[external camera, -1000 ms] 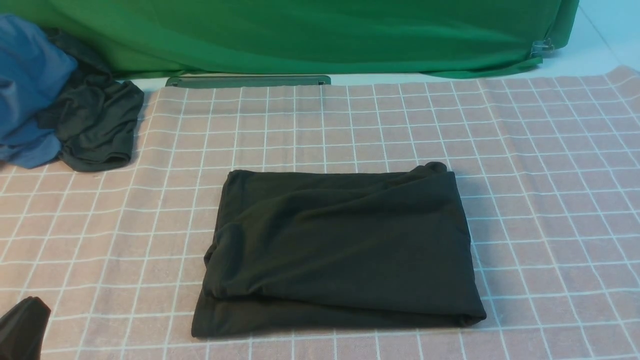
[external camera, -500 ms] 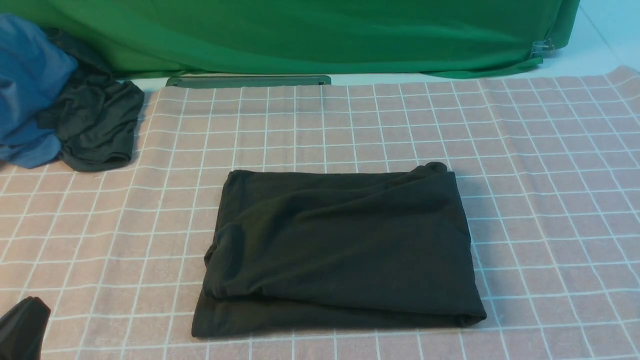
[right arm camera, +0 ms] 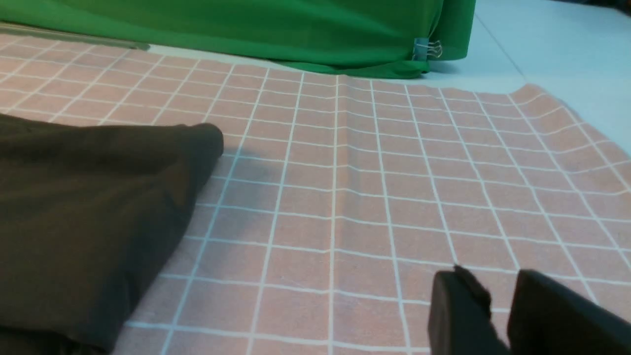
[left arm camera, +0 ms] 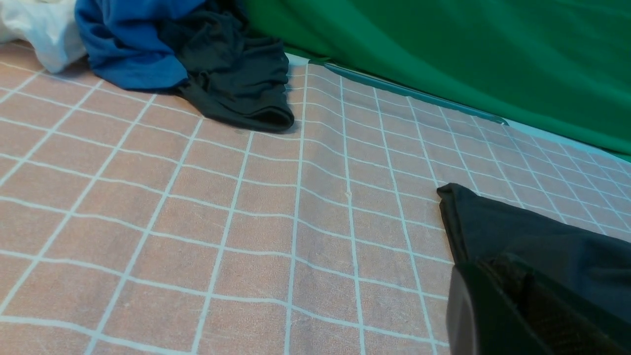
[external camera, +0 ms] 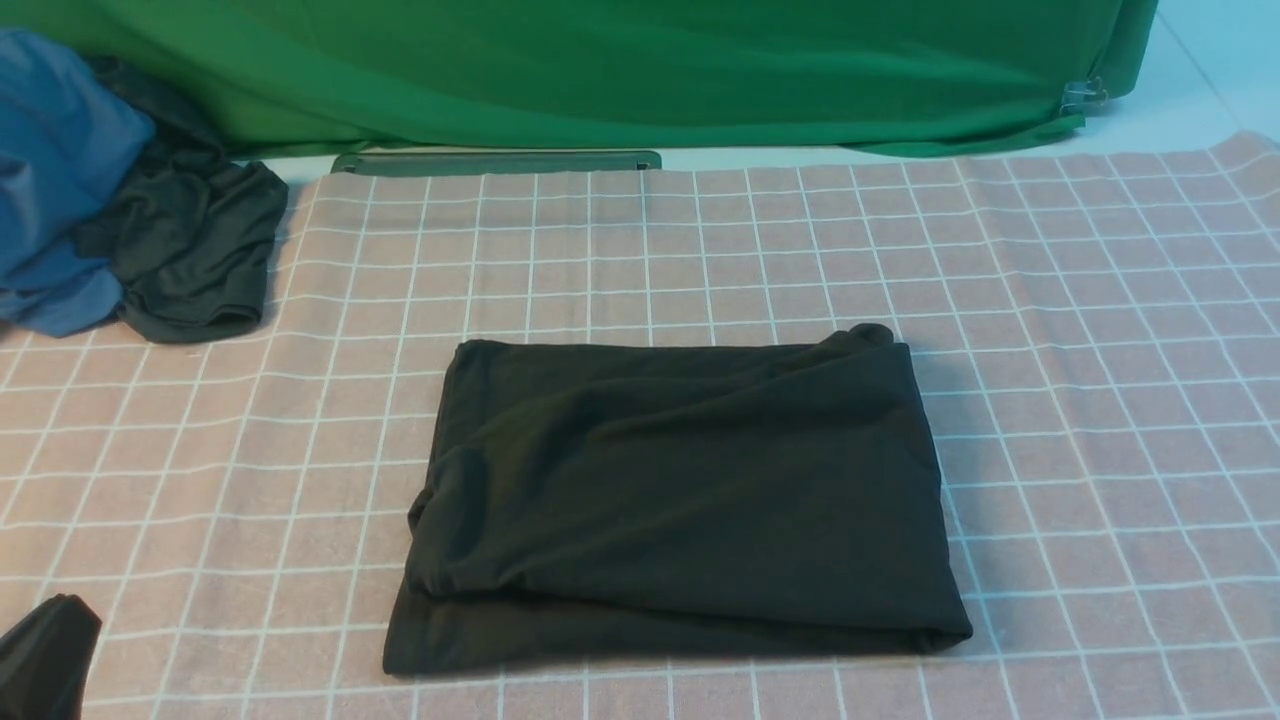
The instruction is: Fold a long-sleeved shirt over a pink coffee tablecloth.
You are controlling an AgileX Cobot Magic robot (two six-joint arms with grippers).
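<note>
The shirt [external camera: 680, 505] lies folded into a compact rectangle near the middle of the tablecloth [external camera: 1080, 330], flat, with a doubled edge showing along its near side and a small bump at its far right corner. No print is visible on the upward face. The tablecloth is spread over the bench [external camera: 1200, 95], with mild ripples at its far right edge.

My left gripper [external camera: 45, 655] sits low at the near left corner, clear of the shirt in the front view; its fingers are pressed together and carry nothing that I can make out, though the wrist view of it is dark and poorly resolved. My right gripper [right arm camera: 498, 315] appears only in its own wrist view, over bare tablecloth and apart from the shirt, with a narrow gap between its two fingers and nothing between them.

At the far left lie a blue garment [external camera: 55, 180] and a dark grey garment [external camera: 190, 250], touching. A green cloth [external camera: 620, 70] hangs along the back.
</note>
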